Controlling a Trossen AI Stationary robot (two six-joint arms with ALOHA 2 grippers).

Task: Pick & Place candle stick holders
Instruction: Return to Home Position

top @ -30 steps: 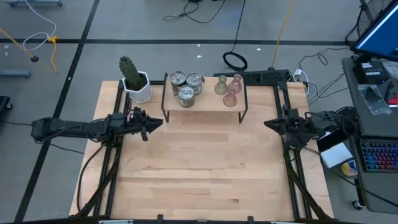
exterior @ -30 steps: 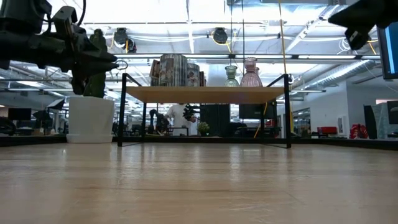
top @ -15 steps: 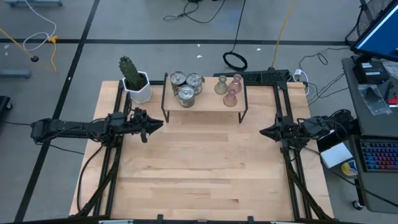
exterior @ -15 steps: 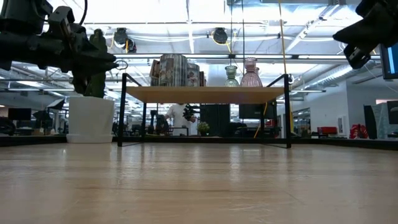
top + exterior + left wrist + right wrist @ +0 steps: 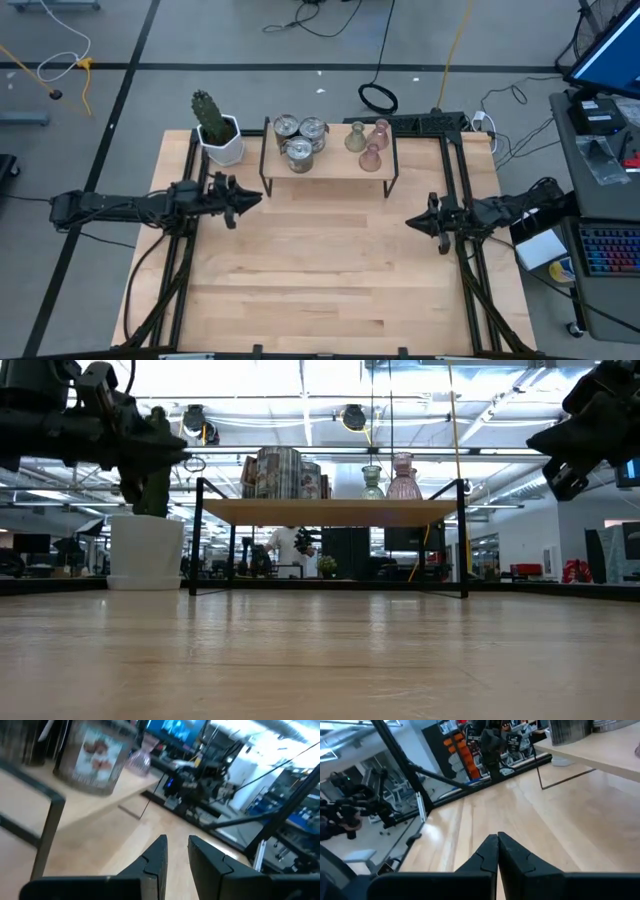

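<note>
The candle stick holders stand on a small wooden shelf (image 5: pixel 330 165) at the table's far middle. Three silver mottled cups (image 5: pixel 299 136) are on its left half; an olive-green holder (image 5: pixel 355 138) and two pale pink ones (image 5: pixel 381 130) (image 5: pixel 371 157) are on its right half. My left gripper (image 5: pixel 255 198) hovers level just off the shelf's near left corner. It is open by a narrow gap (image 5: pixel 176 845) with nothing between the fingers. My right gripper (image 5: pixel 412 222) hovers shut near the table's right side, pointing left, empty (image 5: pixel 498 837).
A white pot with a green cactus (image 5: pixel 218 132) stands left of the shelf at the far left. The shelf has thin black metal legs (image 5: pixel 197 535). The bare wooden tabletop (image 5: pixel 320 270) stretches from the shelf to the near edge. Black frame rails (image 5: pixel 470 280) run along both sides.
My right gripper has come down and moved toward the table's near edge and a little to the left, staying shut.
</note>
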